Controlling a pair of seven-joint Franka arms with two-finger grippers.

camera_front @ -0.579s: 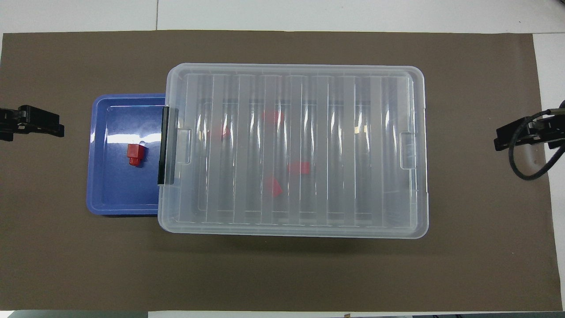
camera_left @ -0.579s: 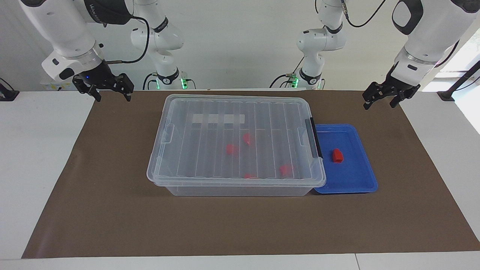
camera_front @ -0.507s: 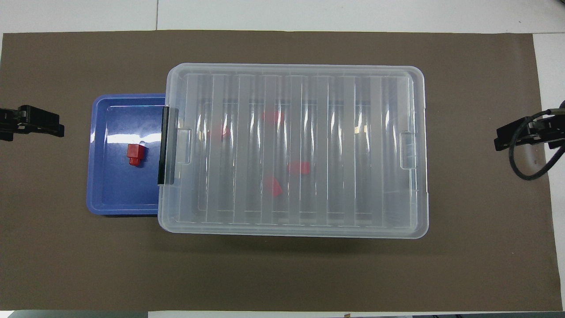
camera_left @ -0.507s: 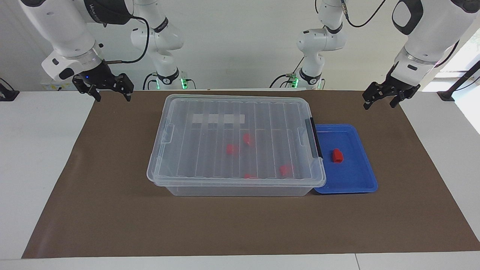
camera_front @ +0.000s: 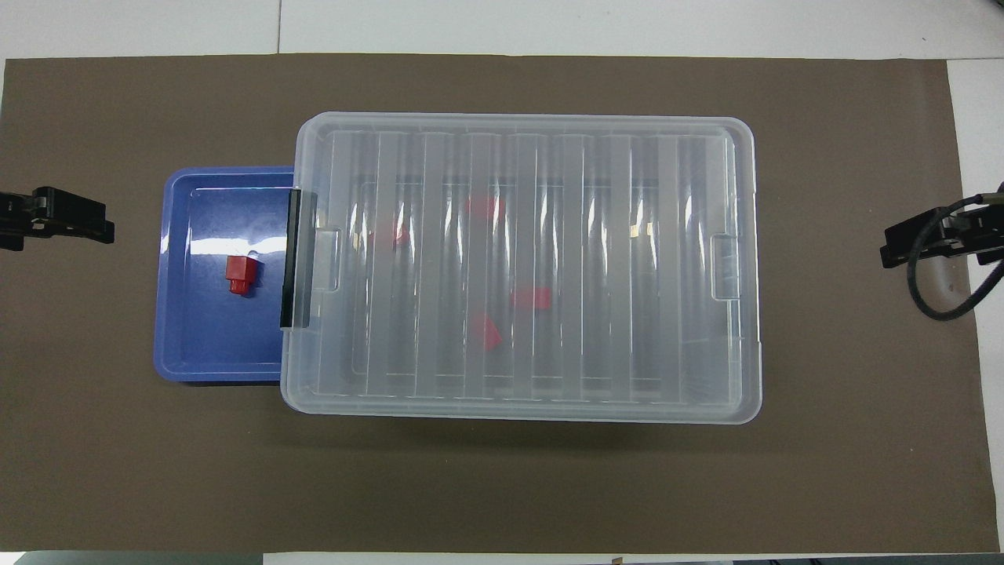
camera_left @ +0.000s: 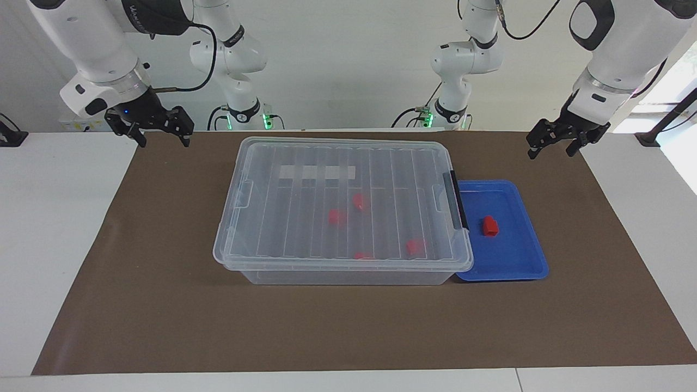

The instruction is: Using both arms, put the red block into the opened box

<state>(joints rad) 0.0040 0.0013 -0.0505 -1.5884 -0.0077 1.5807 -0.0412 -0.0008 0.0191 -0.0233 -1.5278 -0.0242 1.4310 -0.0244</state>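
Observation:
A small red block (camera_left: 489, 226) (camera_front: 239, 275) lies in a shallow blue tray (camera_left: 512, 250) (camera_front: 204, 337) beside the box, toward the left arm's end of the table. The clear box (camera_left: 305, 218) (camera_front: 596, 267) sits mid-mat with its ribbed lid lying flat on it. Its black handle bar (camera_left: 458, 201) (camera_front: 294, 259) faces the tray. Several red pieces (camera_left: 336, 216) (camera_front: 531, 298) show through the lid. My left gripper (camera_left: 550, 153) (camera_front: 78, 224) hangs open and empty over the mat's edge at its own end. My right gripper (camera_left: 164, 142) (camera_front: 902, 243) hangs open and empty over the mat's other end.
A brown mat (camera_left: 163, 305) (camera_front: 502, 486) covers the white table. Both arms' bases (camera_left: 242, 111) stand at the table's edge nearest the robots. A cable loop (camera_front: 941, 290) hangs from the right wrist.
The right gripper has drifted very slightly outward toward its own end of the table. The left gripper, box, tray and red block have not moved.

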